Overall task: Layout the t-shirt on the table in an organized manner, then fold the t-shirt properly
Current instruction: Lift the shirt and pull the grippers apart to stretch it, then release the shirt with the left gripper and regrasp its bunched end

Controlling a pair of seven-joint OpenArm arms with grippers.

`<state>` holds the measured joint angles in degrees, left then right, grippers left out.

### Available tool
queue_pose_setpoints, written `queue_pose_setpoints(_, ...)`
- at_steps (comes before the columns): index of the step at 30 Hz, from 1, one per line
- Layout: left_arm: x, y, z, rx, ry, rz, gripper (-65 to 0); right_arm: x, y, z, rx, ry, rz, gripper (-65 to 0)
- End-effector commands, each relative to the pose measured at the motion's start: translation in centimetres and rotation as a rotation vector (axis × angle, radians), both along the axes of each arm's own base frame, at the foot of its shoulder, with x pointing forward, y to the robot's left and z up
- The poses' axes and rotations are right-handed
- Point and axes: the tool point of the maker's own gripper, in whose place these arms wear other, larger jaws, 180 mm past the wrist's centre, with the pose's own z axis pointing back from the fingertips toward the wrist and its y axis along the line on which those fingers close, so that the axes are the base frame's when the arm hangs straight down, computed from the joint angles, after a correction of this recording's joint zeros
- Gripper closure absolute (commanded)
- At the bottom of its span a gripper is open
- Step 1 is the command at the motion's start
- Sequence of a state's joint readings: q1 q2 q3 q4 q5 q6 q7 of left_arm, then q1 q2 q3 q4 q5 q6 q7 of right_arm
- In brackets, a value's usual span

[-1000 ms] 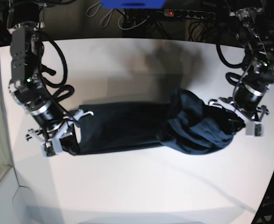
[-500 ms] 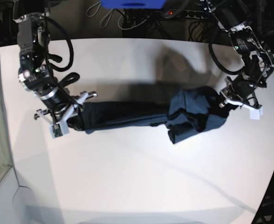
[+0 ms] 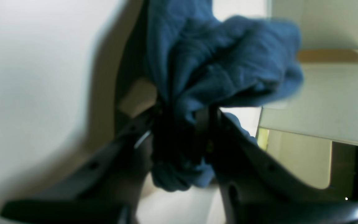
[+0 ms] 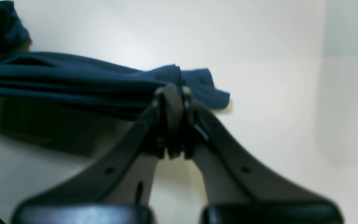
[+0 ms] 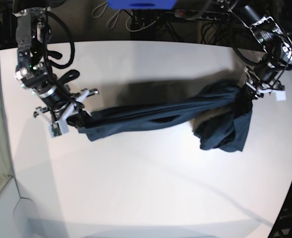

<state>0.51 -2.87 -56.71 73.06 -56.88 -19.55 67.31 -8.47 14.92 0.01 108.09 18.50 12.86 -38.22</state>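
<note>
Shirt (image 5: pixel 156 116) hung stretched above the table (image 5: pixel 136 188), bunched and twisted. Left gripper (image 5: pixel 257 91) and right gripper (image 5: pixel 69 119) each clamped an end. Layout unfinished; folding not begun.

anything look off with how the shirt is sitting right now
Yes. The t-shirt is not laid flat: it is stretched into a twisted rope between the right gripper and the left gripper, both shut on its ends. A bunched clump hangs below the left gripper's end, over the table.
</note>
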Motion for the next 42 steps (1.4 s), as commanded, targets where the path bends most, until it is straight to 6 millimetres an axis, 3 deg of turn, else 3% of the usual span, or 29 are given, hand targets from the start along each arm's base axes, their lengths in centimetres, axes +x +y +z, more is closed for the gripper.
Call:
queue_pose_setpoints(1, 0.9, 3.1, 1.9, 0.051, -0.067, 0.087, -0.6, 1.1, -2.6, 1.8, -0.056, -0.076, -0.082, 0.0)
queue_pose_setpoints(4, 0.3, 2.2, 2.1, -0.002, -0.075, 0.058, -6.4, 0.7, -2.6, 1.3, -0.056, -0.062, -0.081, 0.0)
queue_pose_setpoints(7, 0.0, 1.7, 2.2, -0.022, -0.077, 0.036, -24.1, 0.6, -2.7, 1.3, -0.056, -0.061, -0.083, 0.0)
queue_pose_setpoints(10, -0.6, 1.8, 2.2, -0.041, -0.085, 0.046, -47.6, 0.1, -2.8, 0.8, -0.057, -0.047, -0.085, 0.0)
queue_pose_setpoints(13, -1.8, 3.2, 2.7, -0.043, -0.108, 0.075, -65.0, 0.1, -4.2, 1.1, -0.065, -0.054, -0.123, 0.0)
queue_pose_setpoints(18, -2.2, 4.5, 3.8, 0.069, -0.157, 0.014, -65.0, -0.6, -5.0, 0.6, -0.071, -0.038, -0.142, 0.0)
queue_pose_setpoints(24, -1.9, 5.0, 4.8, 0.135, -0.197, -0.022, -65.0, -1.4, -4.0, 2.8, -0.072, -0.090, -0.117, 0.0)
queue_pose_setpoints(27, -0.8, 4.9, 7.1, 0.192, -0.249, -0.042, -65.0, -1.4, -3.9, 2.9, -0.072, -0.091, -0.114, 0.0)
queue_pose_setpoints(33, 3.2, 1.4, 12.9, 0.462, -0.341, -0.212, -65.0, -1.5, -3.6, 2.7, -0.067, -0.085, -0.111, 0.0)
queue_pose_setpoints(35, 4.3, -0.5, 13.5, 0.523, -0.343, -0.261, -65.0, -1.5, -3.6, 2.7, -0.067, -0.085, -0.111, 0.0)
queue_pose_setpoints(37, 5.2, -2.1, 13.4, 0.566, -0.330, -0.300, -65.0, -1.5, -3.6, 2.7, -0.066, -0.085, -0.110, 0.0)
queue_pose_setpoints(42, 6.6, -5.6, 10.2, 0.569, -0.175, -0.334, -65.0, -1.5, -3.6, 2.7, -0.068, -0.085, -0.110, 0.0)
